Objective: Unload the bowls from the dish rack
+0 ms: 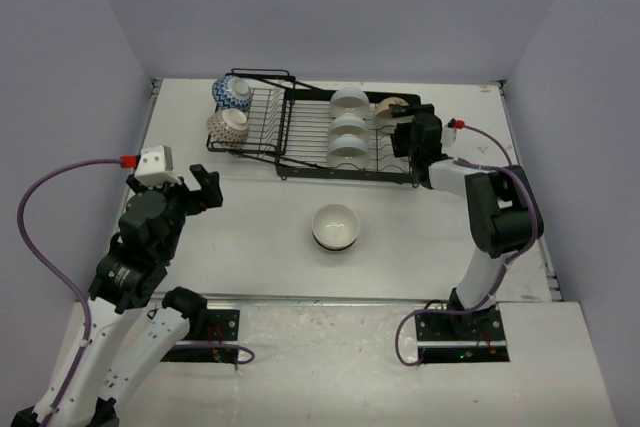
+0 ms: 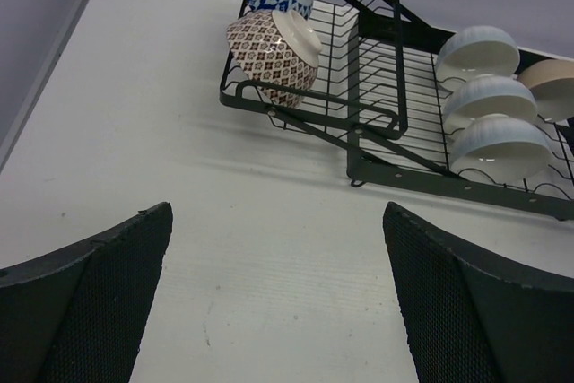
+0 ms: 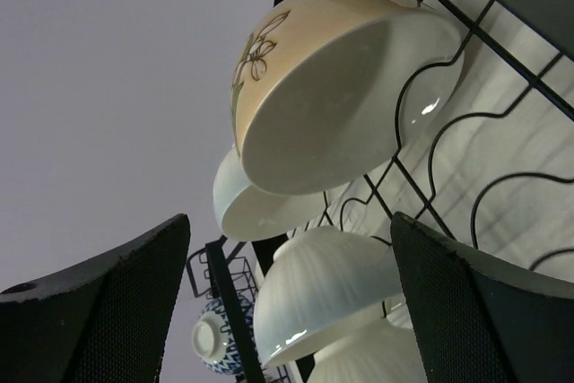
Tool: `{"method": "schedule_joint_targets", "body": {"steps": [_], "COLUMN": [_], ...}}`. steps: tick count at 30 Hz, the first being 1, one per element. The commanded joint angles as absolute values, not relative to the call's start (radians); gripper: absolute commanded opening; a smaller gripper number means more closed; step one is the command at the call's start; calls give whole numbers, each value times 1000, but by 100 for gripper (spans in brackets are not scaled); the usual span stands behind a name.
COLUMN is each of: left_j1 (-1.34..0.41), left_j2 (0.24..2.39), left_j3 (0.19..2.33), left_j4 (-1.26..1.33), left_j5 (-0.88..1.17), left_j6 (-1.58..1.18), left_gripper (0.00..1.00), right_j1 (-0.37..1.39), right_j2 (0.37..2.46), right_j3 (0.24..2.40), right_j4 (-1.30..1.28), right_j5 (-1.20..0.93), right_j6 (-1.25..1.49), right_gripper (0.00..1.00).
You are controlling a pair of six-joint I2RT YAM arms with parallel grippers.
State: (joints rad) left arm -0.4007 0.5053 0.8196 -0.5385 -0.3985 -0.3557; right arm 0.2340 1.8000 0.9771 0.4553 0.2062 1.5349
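Top external: one cream bowl on the tabletop, six bowls left in the dish rack; left tool, right tool both wide.

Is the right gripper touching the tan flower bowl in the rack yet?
Apart. In the right wrist view, the fingers of the open right gripper stand clear of the tan bowl, with a visible gap on each side.
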Motion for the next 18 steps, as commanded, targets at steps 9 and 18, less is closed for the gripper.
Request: {"method": "schedule_joint_targets", "body": {"steps": [9,18], "left_j1": [-416,-426], "left_j2": [499,497], "left_j3": [811,810], "left_j4": [-489,-488], "left_j5": [-382,-380], "left_j6": [-337,-336], "left_gripper": [100,100], "right_j1": [213,206], "right_j2": [1997,2028], "right_j3": [1092,1111], "right_j4": [818,816], "right_j5": [184,232], "right_j6": [1575,1553], "right_gripper": [77,39]}}
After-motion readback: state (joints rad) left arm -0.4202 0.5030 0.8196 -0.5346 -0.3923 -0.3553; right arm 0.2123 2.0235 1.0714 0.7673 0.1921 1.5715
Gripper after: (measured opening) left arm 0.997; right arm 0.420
